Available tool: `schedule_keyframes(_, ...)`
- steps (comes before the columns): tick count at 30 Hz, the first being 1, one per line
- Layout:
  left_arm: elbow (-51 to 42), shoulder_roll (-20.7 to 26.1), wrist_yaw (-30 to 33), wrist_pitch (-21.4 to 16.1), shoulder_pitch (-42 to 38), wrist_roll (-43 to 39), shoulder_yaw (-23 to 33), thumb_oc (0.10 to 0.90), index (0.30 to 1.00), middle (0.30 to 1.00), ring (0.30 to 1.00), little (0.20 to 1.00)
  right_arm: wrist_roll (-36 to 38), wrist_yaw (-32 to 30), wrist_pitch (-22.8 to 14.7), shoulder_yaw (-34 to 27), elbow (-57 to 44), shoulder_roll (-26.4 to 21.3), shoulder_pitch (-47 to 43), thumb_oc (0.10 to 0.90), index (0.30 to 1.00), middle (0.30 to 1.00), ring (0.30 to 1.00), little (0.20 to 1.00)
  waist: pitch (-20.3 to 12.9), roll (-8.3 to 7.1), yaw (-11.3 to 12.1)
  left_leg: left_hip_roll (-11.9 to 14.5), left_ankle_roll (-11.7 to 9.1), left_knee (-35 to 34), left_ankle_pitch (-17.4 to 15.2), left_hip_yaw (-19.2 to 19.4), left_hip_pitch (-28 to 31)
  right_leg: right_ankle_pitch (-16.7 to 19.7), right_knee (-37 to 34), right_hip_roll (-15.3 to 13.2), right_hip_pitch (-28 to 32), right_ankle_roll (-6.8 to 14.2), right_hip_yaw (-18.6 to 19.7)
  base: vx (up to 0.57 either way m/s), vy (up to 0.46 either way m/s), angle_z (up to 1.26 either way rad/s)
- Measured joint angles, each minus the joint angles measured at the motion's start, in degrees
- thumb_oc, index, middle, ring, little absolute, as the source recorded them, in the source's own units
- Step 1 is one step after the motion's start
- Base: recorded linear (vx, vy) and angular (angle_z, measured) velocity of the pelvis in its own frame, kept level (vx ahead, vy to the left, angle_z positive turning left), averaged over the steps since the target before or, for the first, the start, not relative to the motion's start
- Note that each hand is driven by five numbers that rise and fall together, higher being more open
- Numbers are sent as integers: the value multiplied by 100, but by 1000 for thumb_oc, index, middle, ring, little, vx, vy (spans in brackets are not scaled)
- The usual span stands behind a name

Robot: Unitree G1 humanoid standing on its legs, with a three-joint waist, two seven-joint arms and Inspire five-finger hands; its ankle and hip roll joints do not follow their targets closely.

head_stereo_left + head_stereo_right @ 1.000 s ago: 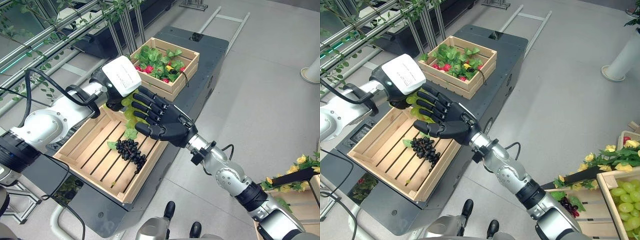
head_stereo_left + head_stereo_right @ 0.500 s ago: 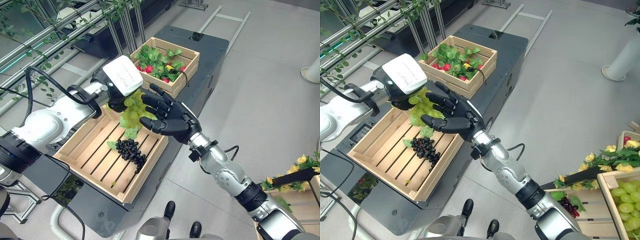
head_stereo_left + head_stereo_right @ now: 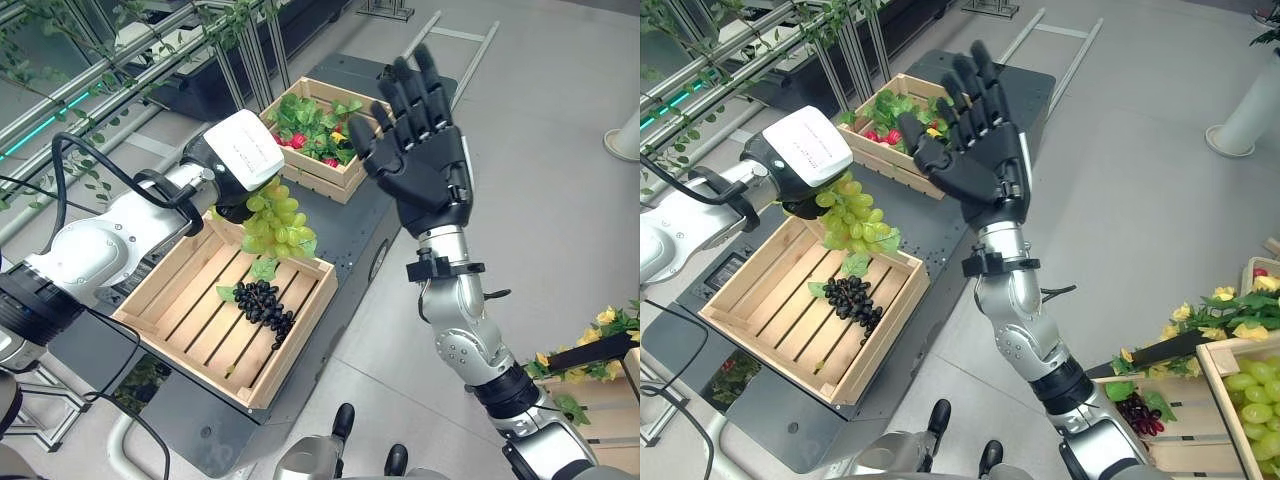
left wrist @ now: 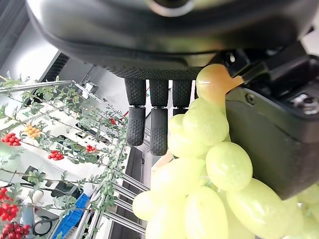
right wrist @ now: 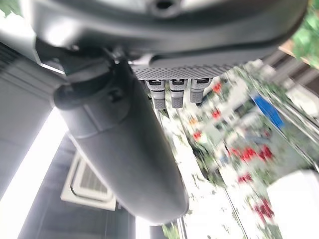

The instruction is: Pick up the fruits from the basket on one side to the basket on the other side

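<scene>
1. The right robot hand (image 3: 422, 130) has lifted away toward 1 o'clock, fingers spread wide and empty.
2. The left robot hand (image 3: 232, 180) now alone pinches the green grape bunch (image 3: 276, 226) above the slatted crate (image 3: 190, 290).

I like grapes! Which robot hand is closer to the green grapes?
Left. The left robot hand holds the green grapes above the crate. The right robot hand is raised open, off to their side.

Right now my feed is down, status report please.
Left robot hand shut on green grape bunch, hanging above slatted wooden crate. Right robot hand open, raised, empty. Nothing in the way.
</scene>
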Motion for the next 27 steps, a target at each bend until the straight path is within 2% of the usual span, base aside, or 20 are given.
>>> schedule_keyframes(3, -17, -86, 0, 0, 0, -6, 3, 400, 300, 300, 300, 300, -262, -170, 87, -5, 0, -110, 2, 800, 900, 900, 900, 900, -55, 86, -18, 3, 0, -1, 0, 3, 0, 0, 0, 2, -1, 0, 2, 0, 0, 0)
schedule_keyframes(8, -228, -211, 15, 0, 0, -7, 9, 400, 300, 300, 300, 300, -204, -87, 673, 14, 27, -414, 4, 800, 900, 900, 900, 900, -90, 125, -16, 11, 1, -1, 1, -4, 2, 1, 0, 16, 7, -1, -14, 0, 0, 0)
schedule_keyframes(10, -287, -224, 35, 0, 0, -13, 9, 400, 300, 300, 300, 300, -183, 132, 883, 70, 35, -540, 7, 800, 900, 900, 900, 900, -92, 120, -14, 9, 2, -1, 1, -10, 9, 1, 0, 16, 19, -1, -21, 0, 0, 0)
schedule_keyframes(19, -434, -221, 75, 0, 0, -291, 12, 400, 300, 300, 300, 300, -186, 635, 1257, 252, 589, -560, 8, 800, 900, 900, 900, 900, -154, 9, -2, 7, 5, -1, 4, -21, 20, 0, 0, 16, 35, -1, -40, 0, 0, 0)
schedule_keyframes(27, -687, -220, 86, 0, -1, -460, 18, 400, 300, 300, 300, 300, -186, 1099, 1618, 560, 758, -736, 54, 800, 900, 900, 900, 900, -174, -27, 3, 3, 29, -1, 20, -36, 17, 1, 0, 17, 38, 0, -54, 0, 0, 0)
